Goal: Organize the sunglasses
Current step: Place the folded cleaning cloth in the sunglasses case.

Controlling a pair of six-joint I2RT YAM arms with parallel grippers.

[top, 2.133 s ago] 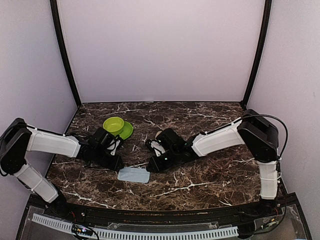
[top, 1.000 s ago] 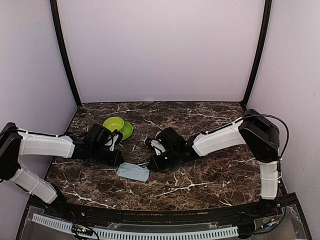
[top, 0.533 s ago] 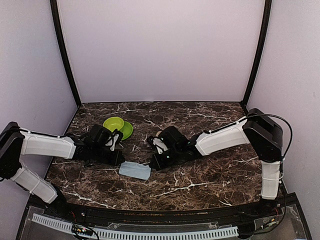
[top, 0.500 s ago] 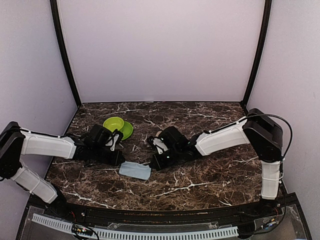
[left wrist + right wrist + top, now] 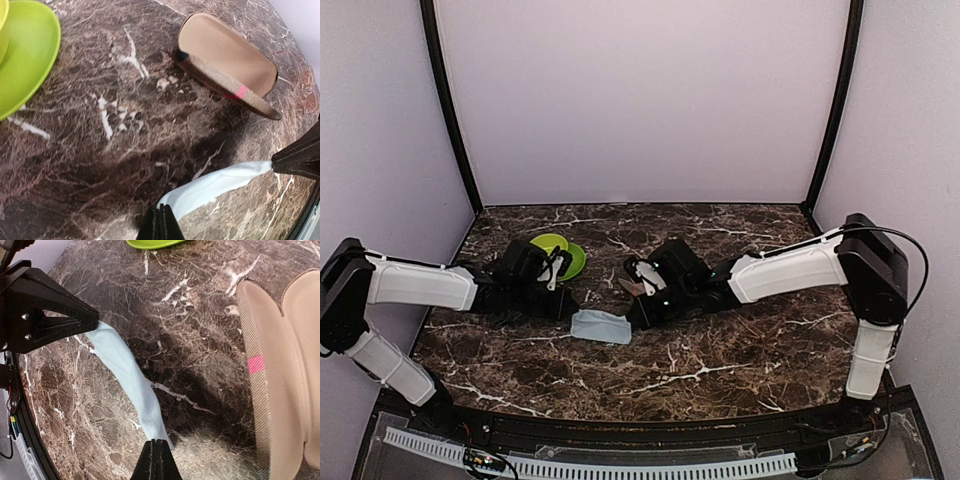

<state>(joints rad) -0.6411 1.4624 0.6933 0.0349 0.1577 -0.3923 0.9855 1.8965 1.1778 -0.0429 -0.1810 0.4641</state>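
A light blue cloth hangs stretched between my two grippers, just above the marble table. My left gripper is shut on its left corner. My right gripper is shut on its right corner. A tan glasses case with a striped edge and a pink mark lies open on the table beyond the cloth. It also shows in the right wrist view and partly behind the right gripper in the top view. No sunglasses are in view.
A green bowl sits on a green plate at the back left, just behind my left gripper. The plate's edge shows in the left wrist view. The table is dark marble.
Both grippers have moved away from the near edge and a little right, carrying the cloth between them. The cloth has come up off the table and is about as long as before.
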